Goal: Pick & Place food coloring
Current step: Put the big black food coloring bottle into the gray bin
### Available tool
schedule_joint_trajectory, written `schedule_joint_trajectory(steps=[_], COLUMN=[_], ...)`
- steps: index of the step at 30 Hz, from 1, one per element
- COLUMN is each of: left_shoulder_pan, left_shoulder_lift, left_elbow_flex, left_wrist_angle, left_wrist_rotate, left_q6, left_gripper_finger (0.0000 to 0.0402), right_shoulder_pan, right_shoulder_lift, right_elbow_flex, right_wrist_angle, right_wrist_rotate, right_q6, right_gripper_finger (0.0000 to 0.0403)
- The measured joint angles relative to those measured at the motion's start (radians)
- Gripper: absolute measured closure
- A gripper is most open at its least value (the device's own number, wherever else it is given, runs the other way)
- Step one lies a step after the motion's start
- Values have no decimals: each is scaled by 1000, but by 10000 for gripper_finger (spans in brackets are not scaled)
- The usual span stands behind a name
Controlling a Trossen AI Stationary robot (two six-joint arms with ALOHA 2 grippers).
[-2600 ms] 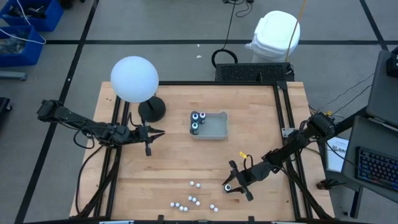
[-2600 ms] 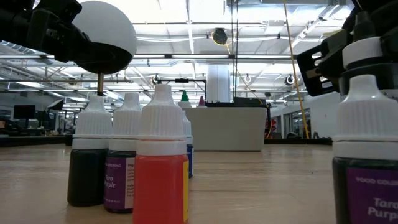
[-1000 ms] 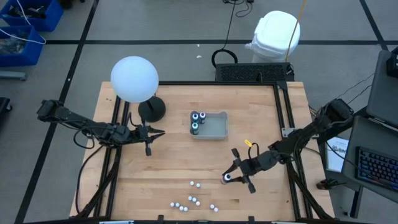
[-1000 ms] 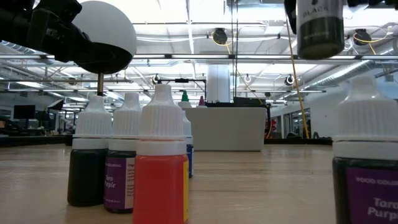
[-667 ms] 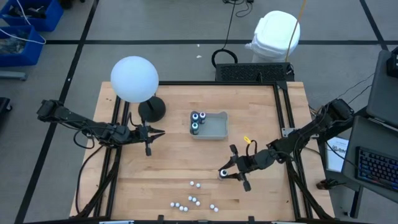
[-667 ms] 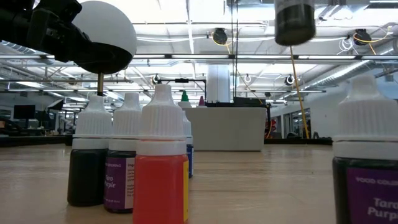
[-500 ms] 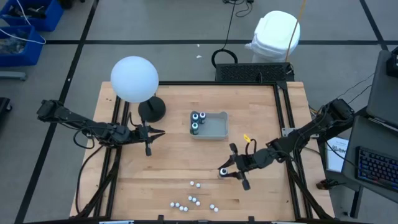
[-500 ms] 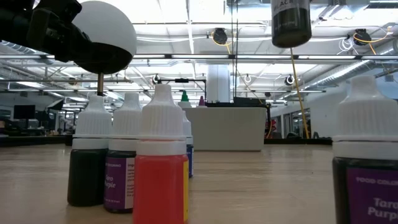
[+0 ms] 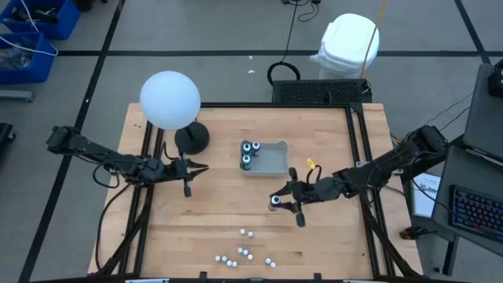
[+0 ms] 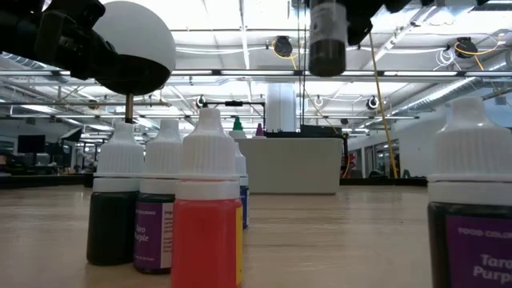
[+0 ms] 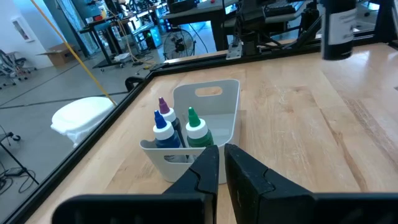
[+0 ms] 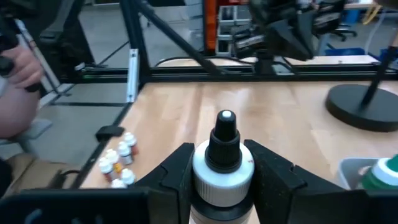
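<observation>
A dark food coloring bottle point(image 12: 224, 163) with a white collar and a black nozzle sits upright in my right gripper point(image 9: 277, 201), which is shut on it near the table's middle, just on the near side of the grey tray point(image 9: 271, 161). Three capped bottles point(image 11: 180, 127) stand on the tray's floor at its left end. Several tiny white-capped vials point(image 9: 244, 253) stand on the table by the near edge. My left gripper point(image 9: 189, 167) hovers shut at the table's left and holds nothing. My right gripper pinches the bottle at its white collar point(image 12: 200, 167), one finger point(image 12: 177, 171) on each side. The fingers come about level from the table's right. The bottle stays upright, and its dark body point(image 10: 326, 44) hangs below the fingers, lifted clear of the table.
A lamp with a white globe point(image 9: 169, 99) and a black round base point(image 9: 192, 139) stands at the far left, close to my left gripper. Bare wood lies between the tray and the vials. Black rails frame the table. A person's hand point(image 12: 15, 68) shows beyond the table's edge.
My right gripper has carried the bottle up and toward the far edge and somewhat left, from near the vials toward the tray. It has stayed shut on the bottle, which remains upright and clear of the table.
</observation>
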Motion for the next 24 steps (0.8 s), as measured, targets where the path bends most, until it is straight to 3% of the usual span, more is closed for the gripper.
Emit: schedule_joint_trajectory(steps=[10,17,24], left_shoulder_pan=[0,0,0], left_shoulder_lift=[0,0,0], left_elbow_flex=[0,0,0], left_wrist_angle=[0,1,0], left_wrist_rotate=[0,0,0], left_q6=[0,0,1], left_gripper_finger=[366,366,366], right_shoulder_pan=[-116,-187,-260], right_shoulder_lift=[50,110,164], right_elbow_flex=[0,0,22], right_wrist_angle=[46,180,193], right_wrist_rotate=[-7,-87,-107], right_q6=[3,-34,-24], right_gripper_finger=[286,289,290])
